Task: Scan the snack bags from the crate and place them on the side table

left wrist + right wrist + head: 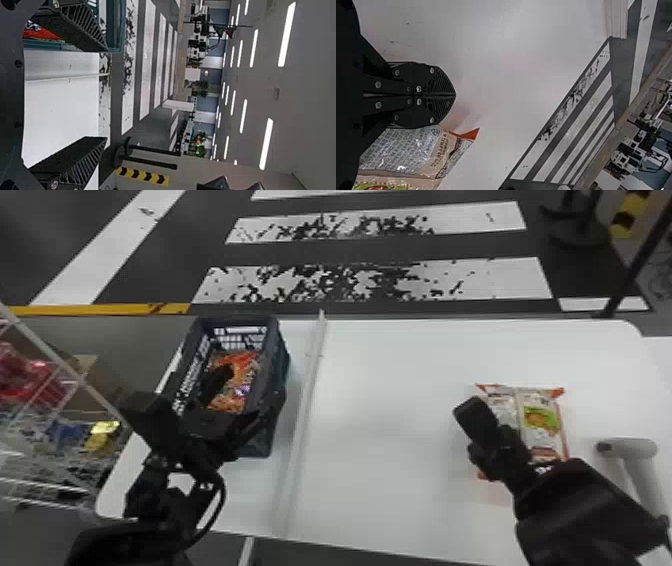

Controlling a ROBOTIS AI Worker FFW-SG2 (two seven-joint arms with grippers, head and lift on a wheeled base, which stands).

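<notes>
Left gripper (252,384): over the crate (270,440), at the left of the white table (390,415). Its wrist view shows the gripper (104,95) spread wide, fingers well apart, nothing clamped between them. Orange-red snack bags (240,365) lie in the crate below; contact with them or with the crate wall cannot be told.

Right gripper (472,412): low over the right part of the table. In its own wrist view the gripper (455,95) has both fingers pressed together along their length, nothing pinched. A pale snack bag (542,425) with orange ends and a green patch lies flat on the table just beside it, on the right, partly hidden by the arm. Whether they touch: cannot tell.

Also noted: a pale handheld scanner (632,447) right of that bag; a white strip (302,410) running near to far, just right of the crate; red packs (22,375) in a wire cart (60,362), far left.
</notes>
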